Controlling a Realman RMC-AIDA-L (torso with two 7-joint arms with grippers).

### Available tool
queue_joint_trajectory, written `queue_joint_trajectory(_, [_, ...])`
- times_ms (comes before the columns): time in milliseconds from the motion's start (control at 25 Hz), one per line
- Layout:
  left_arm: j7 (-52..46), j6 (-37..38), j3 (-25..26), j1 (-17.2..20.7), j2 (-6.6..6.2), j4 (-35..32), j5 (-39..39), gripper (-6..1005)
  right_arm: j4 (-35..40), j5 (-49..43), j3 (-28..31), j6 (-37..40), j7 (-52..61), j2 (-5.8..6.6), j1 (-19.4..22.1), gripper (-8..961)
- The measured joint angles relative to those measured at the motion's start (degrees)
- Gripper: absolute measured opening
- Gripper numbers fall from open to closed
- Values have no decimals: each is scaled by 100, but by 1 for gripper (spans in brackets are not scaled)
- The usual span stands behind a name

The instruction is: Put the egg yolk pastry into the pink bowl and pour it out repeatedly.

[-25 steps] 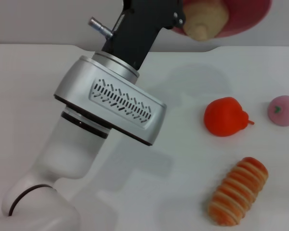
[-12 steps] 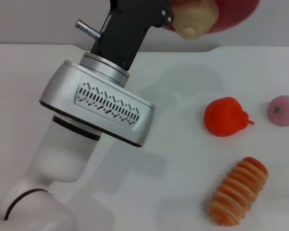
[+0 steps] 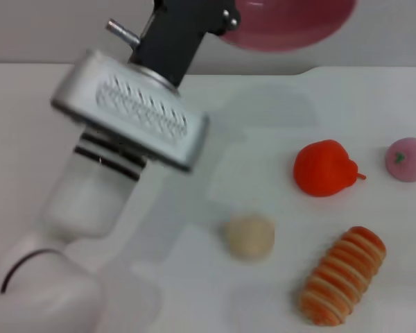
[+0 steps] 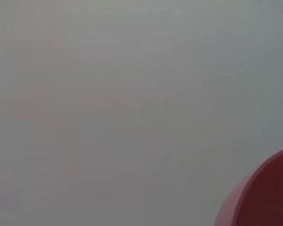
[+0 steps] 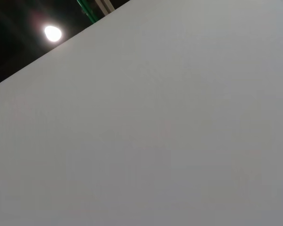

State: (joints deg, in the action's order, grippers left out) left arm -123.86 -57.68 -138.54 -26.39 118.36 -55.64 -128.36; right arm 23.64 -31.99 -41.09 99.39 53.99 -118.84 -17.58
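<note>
The pink bowl (image 3: pixel 291 24) hangs tipped in the air at the top of the head view, empty as far as its visible part shows. My left gripper (image 3: pixel 227 19) is shut on the bowl's left rim, its black body rising from the silver wrist. Part of the bowl's (image 4: pixel 264 197) wall also shows in a corner of the left wrist view. The egg yolk pastry (image 3: pixel 249 237), a small cream lump, lies on the white table below the bowl, apart from everything else. My right gripper is out of view.
On the white table (image 3: pixel 277 152) sit a red fruit (image 3: pixel 326 168), a small pink fruit with a green stem (image 3: pixel 407 159) at the right edge, and an orange-and-cream striped bread roll (image 3: pixel 343 276) just right of the pastry. My left arm (image 3: pixel 90 201) covers the table's left side.
The pastry has dropped out of the tipped bowl and now lies on the table. My left arm and the bowl have shifted left and slightly up.
</note>
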Motion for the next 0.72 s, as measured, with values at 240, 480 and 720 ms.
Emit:
queue_joint_trajectory(240, [-932,3369,1703,-106,-20,-673,9,34,384,-325,-70,20,1075,74,3,630])
queue_joint_trajectory(480, [-1600,7617,3870,-1211,-20,-382,36,34,3017,-1989,-77,890,3585,149,-5,627])
queue_joint_trajectory(720, [-1600,9629,5352,-2068,-44,562,28,34,5643,-3608,-80,1620,5765,351,-447,624])
